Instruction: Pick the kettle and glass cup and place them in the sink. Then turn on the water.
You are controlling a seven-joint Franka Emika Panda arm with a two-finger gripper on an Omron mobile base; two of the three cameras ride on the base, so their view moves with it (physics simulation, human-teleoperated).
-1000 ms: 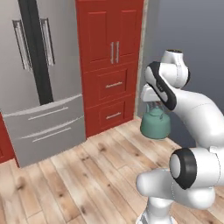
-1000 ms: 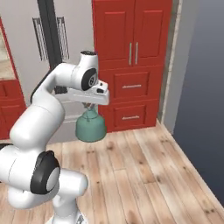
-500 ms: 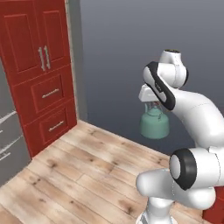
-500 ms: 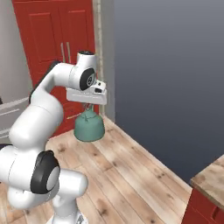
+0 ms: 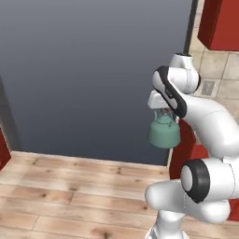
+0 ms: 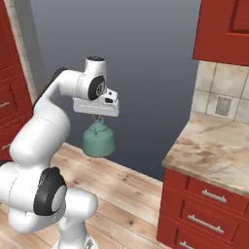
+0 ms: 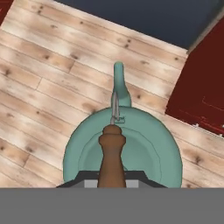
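Clearly we are carrying the kettle (image 6: pixel 98 139) by its handle, our gripper (image 6: pixel 97 118) clenched on it so it is hanging upright above the wooden floor (image 5: pixel 70 191).

A home kitchen is shown. Red lower cabinets (image 6: pixel 204 214) with drawer fronts and slim metal handles are seen at 4 o'clock in the right base view, topped by a beige marbled bench (image 6: pixel 214 153). A tiled backsplash (image 6: pixel 216 95) with a wall outlet (image 6: pixel 223 106) is set above it, under a red upper cabinet (image 6: pixel 223 29). The floor (image 5: pixel 70 196) is laid in light wooden planks, and a plain dark grey wall (image 5: pixel 93 70) is seen behind.
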